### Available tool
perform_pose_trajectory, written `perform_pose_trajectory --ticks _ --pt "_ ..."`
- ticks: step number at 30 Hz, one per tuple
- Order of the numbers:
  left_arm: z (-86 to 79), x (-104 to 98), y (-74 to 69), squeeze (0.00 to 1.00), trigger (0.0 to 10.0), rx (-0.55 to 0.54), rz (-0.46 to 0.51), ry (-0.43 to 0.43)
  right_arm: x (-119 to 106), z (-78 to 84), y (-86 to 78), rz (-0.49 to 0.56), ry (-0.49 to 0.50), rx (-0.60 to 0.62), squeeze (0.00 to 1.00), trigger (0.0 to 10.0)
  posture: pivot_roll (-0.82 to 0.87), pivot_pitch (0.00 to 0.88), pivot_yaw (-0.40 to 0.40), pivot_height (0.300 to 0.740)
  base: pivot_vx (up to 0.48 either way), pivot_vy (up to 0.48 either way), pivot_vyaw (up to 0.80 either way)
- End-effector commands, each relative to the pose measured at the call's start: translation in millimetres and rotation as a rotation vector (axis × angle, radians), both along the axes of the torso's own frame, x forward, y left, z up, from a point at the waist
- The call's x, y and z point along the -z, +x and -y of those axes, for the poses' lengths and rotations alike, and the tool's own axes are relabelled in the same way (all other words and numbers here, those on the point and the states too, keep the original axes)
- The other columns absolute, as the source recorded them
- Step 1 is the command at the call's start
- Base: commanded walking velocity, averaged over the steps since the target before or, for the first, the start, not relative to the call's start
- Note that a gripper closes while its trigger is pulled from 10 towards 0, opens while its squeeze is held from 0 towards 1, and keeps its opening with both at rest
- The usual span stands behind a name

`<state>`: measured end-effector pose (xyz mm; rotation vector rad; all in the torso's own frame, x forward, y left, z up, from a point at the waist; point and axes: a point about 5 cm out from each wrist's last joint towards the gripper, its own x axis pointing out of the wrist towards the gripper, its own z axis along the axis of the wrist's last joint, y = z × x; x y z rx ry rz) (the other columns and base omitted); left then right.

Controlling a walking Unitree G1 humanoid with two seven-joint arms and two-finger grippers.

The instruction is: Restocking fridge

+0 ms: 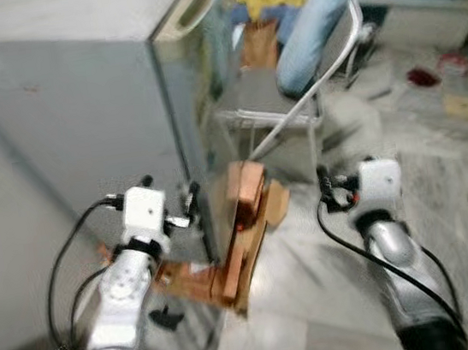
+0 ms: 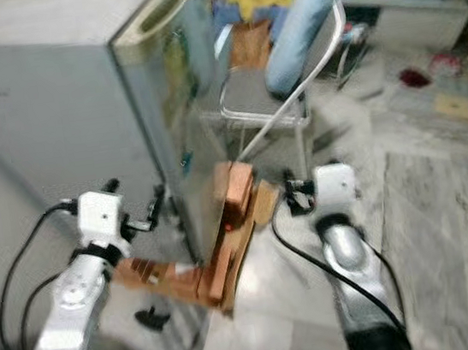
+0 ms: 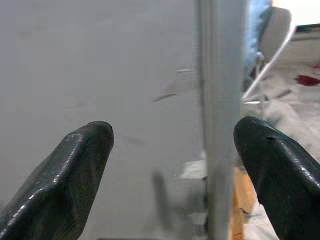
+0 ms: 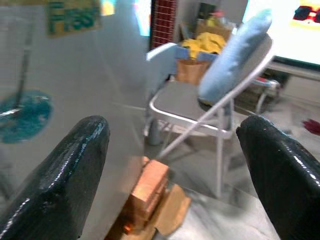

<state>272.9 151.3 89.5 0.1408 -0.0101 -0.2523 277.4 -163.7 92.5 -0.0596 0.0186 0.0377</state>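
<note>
— Fridge (image 1: 77, 101): we see one grey cabinet, door closed, standing ahead of us to the left, a folding chair (image 1: 293, 98) beside it.
— Our right wrist view adds its door stickers; brown cardboard (image 1: 241, 226) lies at its base.
— Left gripper (image 3: 172, 165) has fingers apart near its corner; right gripper (image 4: 172, 170) fingers apart too, holding nothing.

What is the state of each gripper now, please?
Left gripper: open, holding nothing, near the fridge corner.
Right gripper: open, holding nothing, facing the folding chair.
</note>
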Motion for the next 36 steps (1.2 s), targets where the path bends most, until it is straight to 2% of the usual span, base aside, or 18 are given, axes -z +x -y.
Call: perform_pose_trajectory --ticks 1,10,21,27,32,36 --pt "8.0 -2 0.2 0.0 10.0 0.021 0.009 -0.004 0 11.7 -1.3 -0.005 -0.014 0.036 0.0 10.0 0.02 0.001 -0.009 0.74 0.0 0.0 -0.8" --pt "9.2 -2 1.2 0.0 10.0 0.039 0.003 -0.036 -1 19.6 -3.6 0.0 -0.032 0.049 0.0 10.0 0.0 0.0 -0.006 0.74 0.0 0.0 -0.64" --pt "12.5 -6 8.3 0.0 10.0 0.056 0.02 -0.071 -5 15.3 2.4 0.021 -0.034 0.043 0.0 10.0 -0.01 0.0 0.0 0.74 0.071 0.0 0.0" --pt "17.9 -7 8.4 0.0 10.0 0.064 0.02 -0.084 -6 18.3 -2.9 0.024 -0.042 0.047 0.0 10.0 -0.02 0.0 0.002 0.74 0.311 0.0 0.0" --pt "18.3 -11 8.7 0.0 10.0 0.067 0.026 -0.081 -9 20.7 -4.8 0.024 -0.035 0.059 0.0 10.0 -0.01 0.01 -0.002 0.74 0.163 0.0 -0.73" --pt "14.0 -13 6.7 0.0 10.0 0.045 0.034 -0.077 -4 18.3 -10.6 0.004 -0.041 0.047 0.0 10.0 -0.01 0.024 -0.013 0.74 0.0 0.0 -0.25"
